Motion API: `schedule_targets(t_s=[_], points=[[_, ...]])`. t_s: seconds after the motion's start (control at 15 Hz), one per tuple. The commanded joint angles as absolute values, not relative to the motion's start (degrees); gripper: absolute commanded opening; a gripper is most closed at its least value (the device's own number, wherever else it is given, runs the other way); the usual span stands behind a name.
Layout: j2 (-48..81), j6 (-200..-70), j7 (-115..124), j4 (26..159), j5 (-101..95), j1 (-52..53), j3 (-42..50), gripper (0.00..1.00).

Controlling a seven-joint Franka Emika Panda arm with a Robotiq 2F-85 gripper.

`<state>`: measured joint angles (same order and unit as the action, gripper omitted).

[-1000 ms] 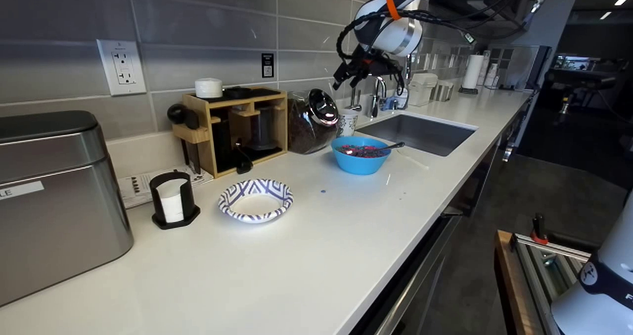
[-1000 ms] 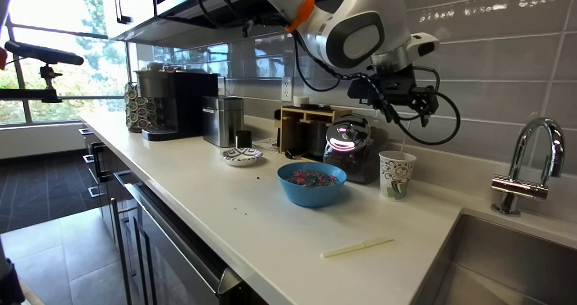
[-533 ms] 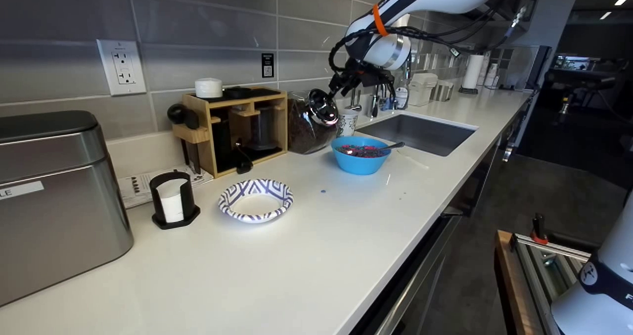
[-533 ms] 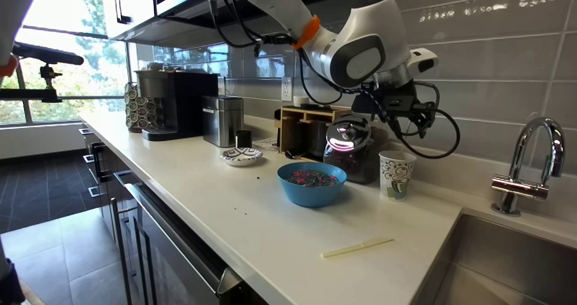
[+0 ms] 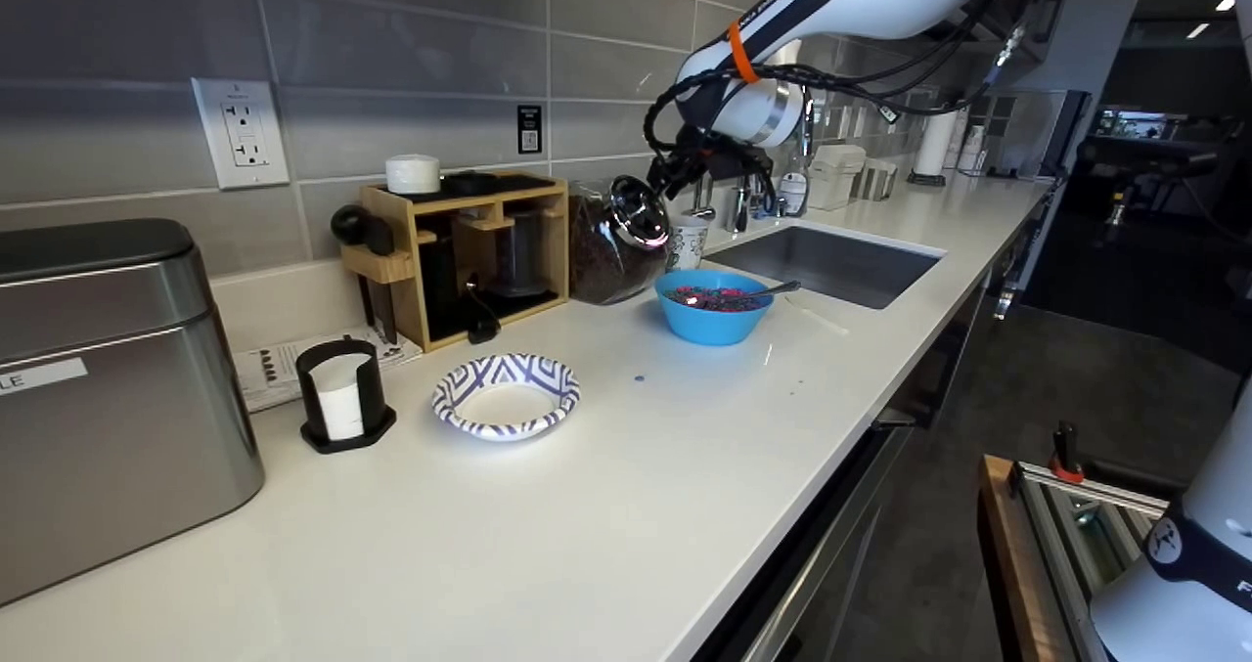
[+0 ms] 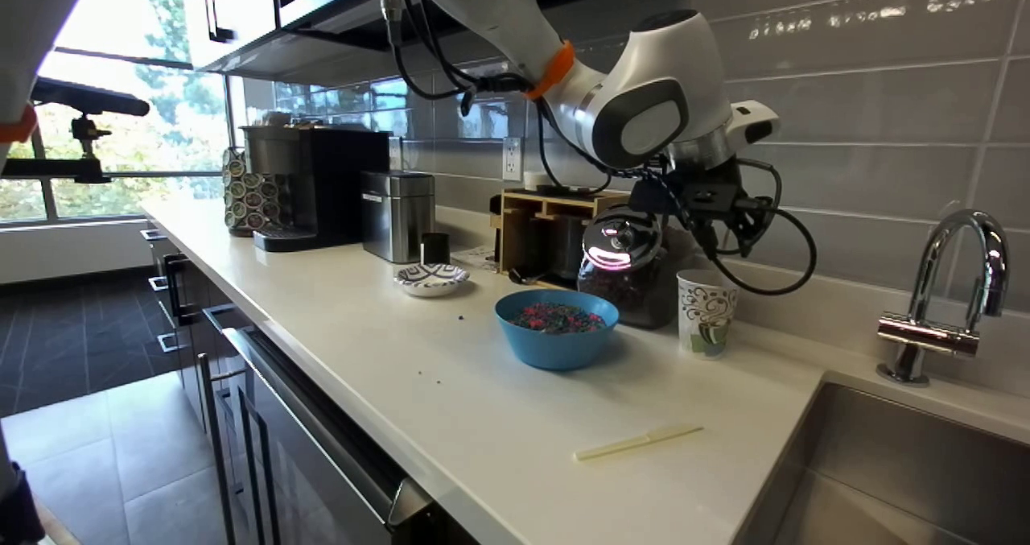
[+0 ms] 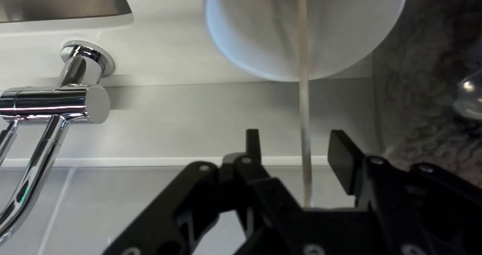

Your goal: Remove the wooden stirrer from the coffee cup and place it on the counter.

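Hovers above the paper cup [image 6: 707, 316] with jaws spread much wider than the wooden stirrer [image 7: 305, 108] between them, gripping nothing. In the wrist view, has the stirrer rising out of the cup into the gap. Below the jaws, on the surface [image 6: 491, 424], has a jar [image 6: 640, 291] near, a blue bowl [image 6: 557, 345] farther off.

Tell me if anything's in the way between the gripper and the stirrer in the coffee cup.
Nothing visible. In the wrist view, the stirrer shows between the open fingers of the gripper, with a gap on either side. Lower down, the coffee cup surrounds it, so it probably needs lifting out before reaching the counter.
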<state>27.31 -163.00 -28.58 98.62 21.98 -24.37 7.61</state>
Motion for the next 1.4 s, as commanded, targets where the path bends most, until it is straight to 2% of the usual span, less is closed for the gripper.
schedule_targets(t_s=[0.0,0.07,0.13,0.2,0.27,0.33,0.47,1.33], points=[[28.8,-163.7,-30.3,96.8,23.6,-26.2,5.7,0.4],[28.9,-163.6,-30.2,96.7,23.5,-26.4,5.5,0.39],[28.9,-163.7,-30.3,96.6,23.5,-26.6,5.3,0.32],[29.0,-163.6,-30.3,96.5,23.6,-26.9,5.0,0.31],[29.0,-163.6,-30.4,96.4,23.6,-27.1,4.7,0.18],[29.0,-163.5,-30.4,96.3,23.6,-27.4,4.5,0.21],[28.9,-163.4,-30.5,96.4,23.6,-27.8,3.9,0.0],[25.2,-165.8,-33.6,98.5,24.0,-31.5,-0.5,0.01]])
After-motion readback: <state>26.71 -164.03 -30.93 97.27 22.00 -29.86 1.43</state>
